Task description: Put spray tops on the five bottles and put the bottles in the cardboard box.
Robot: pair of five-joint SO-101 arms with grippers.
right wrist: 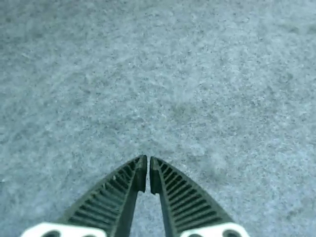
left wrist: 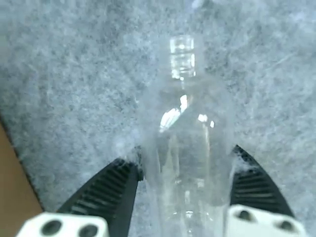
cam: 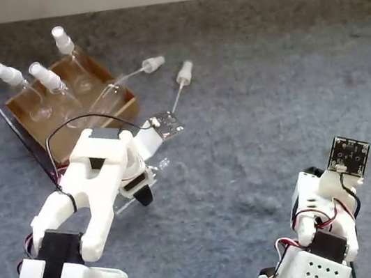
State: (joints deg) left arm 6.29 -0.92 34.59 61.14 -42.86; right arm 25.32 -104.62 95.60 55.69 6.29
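Beside cardboard box corner, left gripper straddles capless bottle; wide grey mat open rightward. Right gripper pinched closed over mat. Left wrist view reveals bottle's bare threaded neck.

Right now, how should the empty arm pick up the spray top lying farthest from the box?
Grip the thick white head, not the thin tube trailing from it. It lies flat on the carpet, so come down from above, closing across the head. The right tool is shut and must open first.
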